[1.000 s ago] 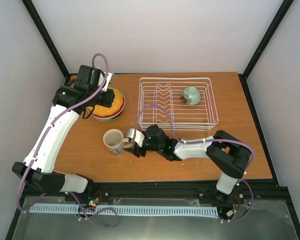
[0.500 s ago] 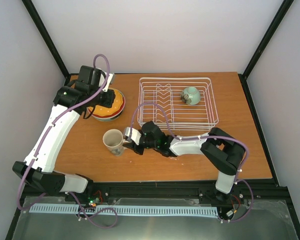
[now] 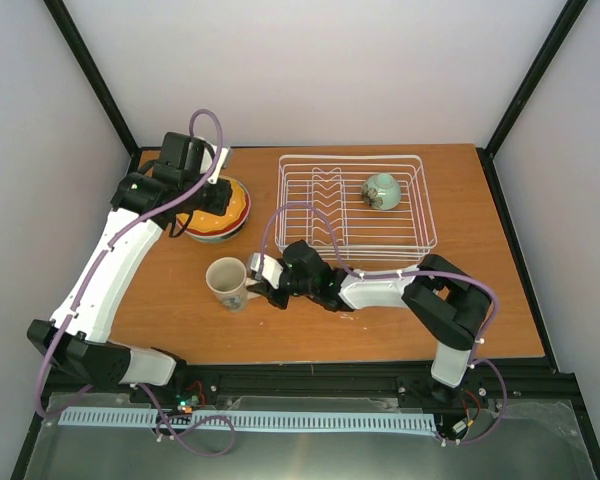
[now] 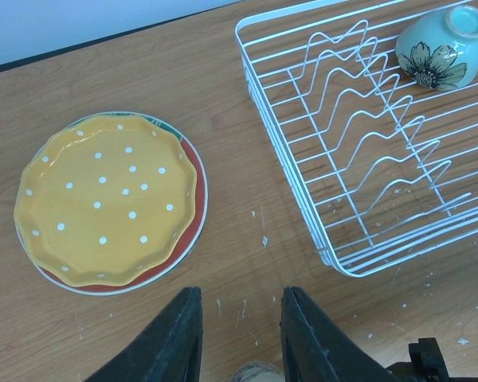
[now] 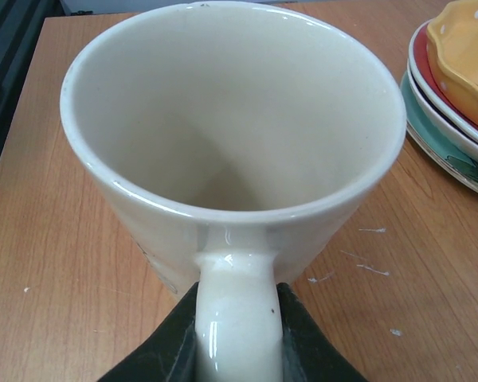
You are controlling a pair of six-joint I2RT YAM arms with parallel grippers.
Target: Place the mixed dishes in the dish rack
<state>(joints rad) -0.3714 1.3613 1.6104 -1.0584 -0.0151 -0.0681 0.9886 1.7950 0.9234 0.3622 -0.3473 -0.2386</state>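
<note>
1. So far one dish is home: the small teal bowl (image 3: 381,191) lies tipped on its side inside the dish rack (image 3: 350,156), to the right of the plate prongs.
2. My right gripper (image 5: 237,318) is clenched on the handle of the cream mug (image 5: 231,159), with a finger pressed against each side. The mug stands upright on the table (image 3: 480,300), near the rack's front left corner, and as far as I can judge it is not yet lifted.
3. My left gripper (image 4: 237,318) hovers by the plate stack, its fingers slightly parted and grasping nothing.
4. The orange-yellow scalloped plate (image 4: 103,203) tops that stack, left of the rack and apart from it. The red-and-teal plate (image 4: 147,276) is beneath it. More rims show lower down, but I cannot tell them apart.
5. No plate stands in the prongs.
6. By my reckoning the job is early: the bowl is loaded, the mug is gripped and goes in next, and every plate remains.
</note>
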